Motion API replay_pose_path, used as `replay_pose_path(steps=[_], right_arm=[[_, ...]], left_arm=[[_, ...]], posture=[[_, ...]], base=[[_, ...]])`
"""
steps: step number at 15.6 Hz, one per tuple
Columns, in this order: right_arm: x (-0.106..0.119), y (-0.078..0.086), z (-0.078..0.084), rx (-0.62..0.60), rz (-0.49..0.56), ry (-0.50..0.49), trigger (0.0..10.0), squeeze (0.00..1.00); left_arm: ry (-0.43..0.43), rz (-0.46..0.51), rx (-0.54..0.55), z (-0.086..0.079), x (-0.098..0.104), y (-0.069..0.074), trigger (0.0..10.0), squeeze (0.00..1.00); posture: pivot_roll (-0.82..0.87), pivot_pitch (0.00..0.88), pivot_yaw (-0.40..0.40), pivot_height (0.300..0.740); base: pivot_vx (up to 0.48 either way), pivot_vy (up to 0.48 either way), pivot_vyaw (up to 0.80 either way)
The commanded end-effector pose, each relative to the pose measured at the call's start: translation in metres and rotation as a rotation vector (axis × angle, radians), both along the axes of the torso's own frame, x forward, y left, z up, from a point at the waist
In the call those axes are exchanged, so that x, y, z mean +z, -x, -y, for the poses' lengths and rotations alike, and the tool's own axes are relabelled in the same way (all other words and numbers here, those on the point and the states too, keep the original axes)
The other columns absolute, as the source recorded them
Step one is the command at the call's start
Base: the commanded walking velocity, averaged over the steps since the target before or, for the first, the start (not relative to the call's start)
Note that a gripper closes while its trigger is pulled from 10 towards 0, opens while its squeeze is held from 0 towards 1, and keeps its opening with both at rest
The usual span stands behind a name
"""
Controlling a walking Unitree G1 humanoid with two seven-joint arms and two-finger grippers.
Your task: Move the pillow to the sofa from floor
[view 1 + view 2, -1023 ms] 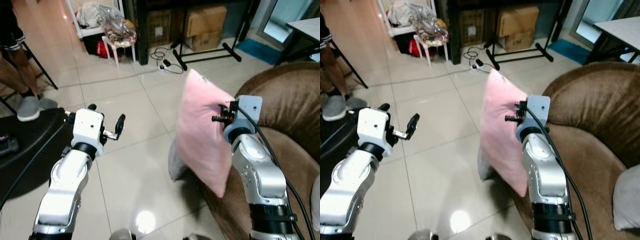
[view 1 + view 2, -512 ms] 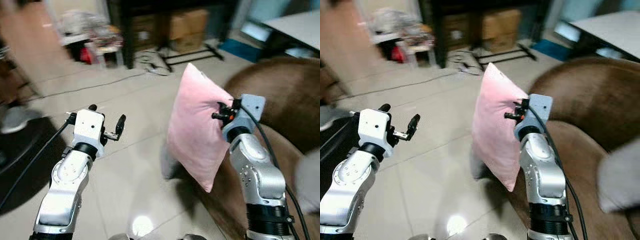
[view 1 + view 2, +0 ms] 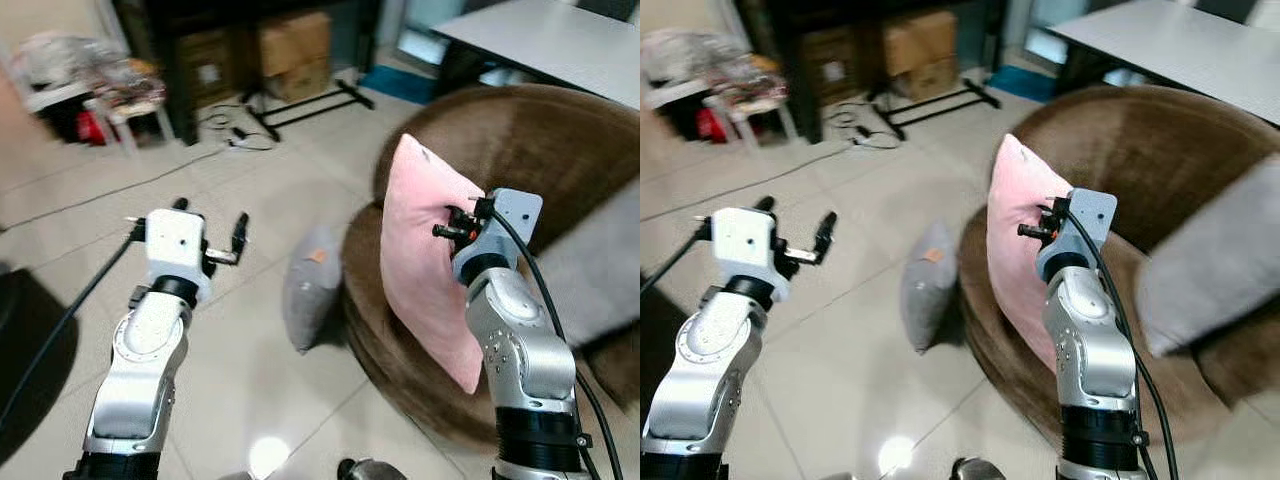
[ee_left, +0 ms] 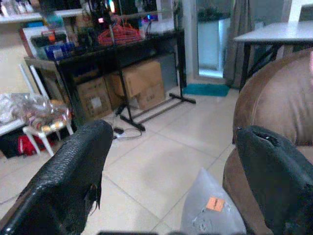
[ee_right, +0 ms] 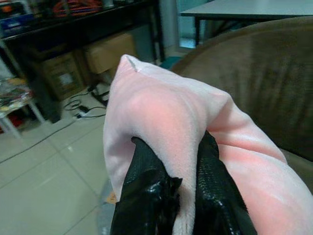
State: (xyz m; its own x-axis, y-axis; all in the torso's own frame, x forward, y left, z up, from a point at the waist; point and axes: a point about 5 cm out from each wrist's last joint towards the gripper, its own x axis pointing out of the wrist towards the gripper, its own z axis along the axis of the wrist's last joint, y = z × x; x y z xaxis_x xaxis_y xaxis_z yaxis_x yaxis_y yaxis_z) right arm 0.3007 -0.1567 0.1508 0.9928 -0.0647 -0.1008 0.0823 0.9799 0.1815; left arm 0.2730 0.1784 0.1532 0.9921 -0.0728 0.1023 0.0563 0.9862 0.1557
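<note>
As camera has swung toward brown sofa, pink pillow now hangs over seat at frame centre-right, pinched in right gripper; left gripper spread, empty (grey cushion on floor). Release likely next.

Two silver robot arms reach forward from the bottom of the head camera's view. The left arm rises on the left side, bent at the elbow, its white wrist block tilted upward. The left claw sits at the top of that wrist with its two black fingers spread wide apart, holding nothing. The right arm stands nearly upright on the right side, a black cable running along it. The right claw points toward the robot's left, its two black fingers pinched close together on a fold of the pink pillow, lifted in the air.
</note>
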Motion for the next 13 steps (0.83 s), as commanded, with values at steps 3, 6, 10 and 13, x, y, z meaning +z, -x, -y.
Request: replay_pose_path(steps=[3, 6, 10, 13], right_arm=[[0.011, 0.004, -0.001, -0.008, 0.058, -0.008, 10.0, 0.00], [0.008, 0.004, -0.003, 0.008, 0.040, -0.004, 10.0, 0.00], [0.002, 0.008, -0.010, 0.041, 0.012, -0.003, 10.0, 0.00], [0.000, 0.009, -0.021, 0.115, 0.009, 0.007, 10.0, 0.00]], left_arm=[[0.019, 0.030, 0.058, -0.007, 0.005, -0.005, 10.0, 0.00], [-0.033, -0.023, 0.034, -0.007, 0.000, -0.004, 10.0, 0.00], [-0.010, -0.048, -0.044, -0.006, -0.003, 0.002, 10.0, 0.00], [0.008, -0.049, -0.053, -0.009, -0.001, 0.003, 10.0, 0.00]], posture=[[-0.03, 0.000, 0.008, 0.740], [-0.02, 0.000, 0.005, 0.740], [-0.02, 0.000, 0.004, 0.740], [-0.02, 0.000, -0.002, 0.740]], base=[[0.000, 0.000, -0.80], [0.000, 0.000, -0.80], [0.000, 0.000, -0.80], [0.084, 0.000, 0.00]])
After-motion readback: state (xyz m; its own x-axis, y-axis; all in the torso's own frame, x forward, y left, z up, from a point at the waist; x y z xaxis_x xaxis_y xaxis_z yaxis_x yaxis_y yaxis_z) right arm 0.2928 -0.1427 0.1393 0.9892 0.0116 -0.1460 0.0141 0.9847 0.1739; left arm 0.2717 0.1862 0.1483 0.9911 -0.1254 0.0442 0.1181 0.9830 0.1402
